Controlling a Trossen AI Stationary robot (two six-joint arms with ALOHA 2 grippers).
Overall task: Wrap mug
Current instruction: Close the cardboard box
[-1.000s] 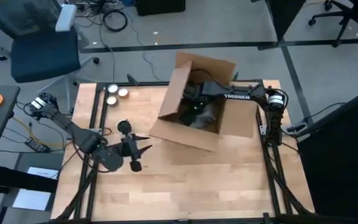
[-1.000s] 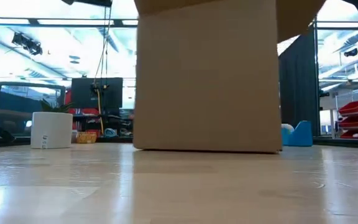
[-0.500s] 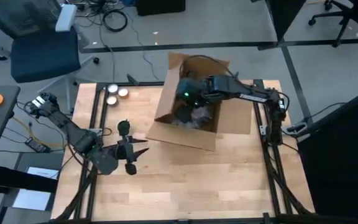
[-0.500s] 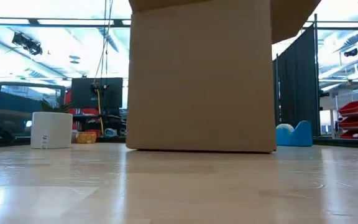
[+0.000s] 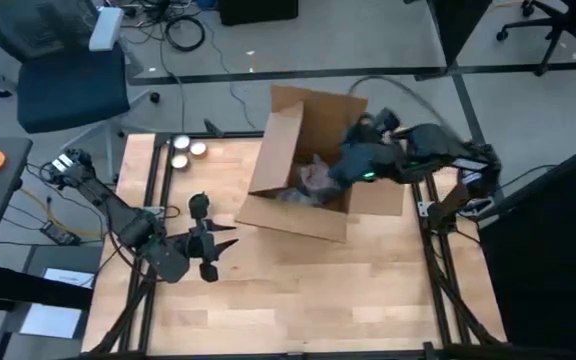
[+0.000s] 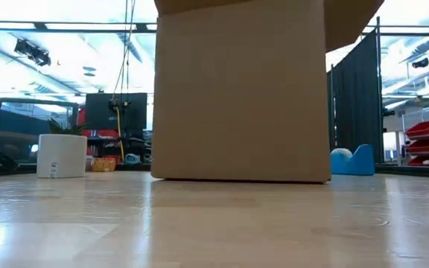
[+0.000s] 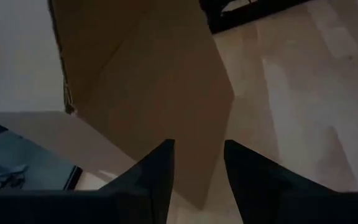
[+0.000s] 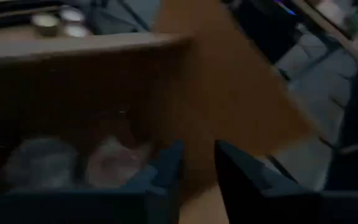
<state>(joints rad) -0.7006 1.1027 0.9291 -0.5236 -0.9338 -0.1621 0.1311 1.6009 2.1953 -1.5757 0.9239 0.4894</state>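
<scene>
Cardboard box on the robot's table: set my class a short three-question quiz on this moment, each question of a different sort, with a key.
1. True or false: the cardboard box has its flaps open.
2. Which claw is over the box? A) left claw B) right claw C) neither
3. Fill in: the left claw waits above the bare ______, beside the box.

Key
1. True; grey and pale bundles show inside it.
2. B; the right claw is at the box's open top, fingers apart and empty in the right wrist view.
3. Table; its fingers are apart and it holds nothing.
</scene>
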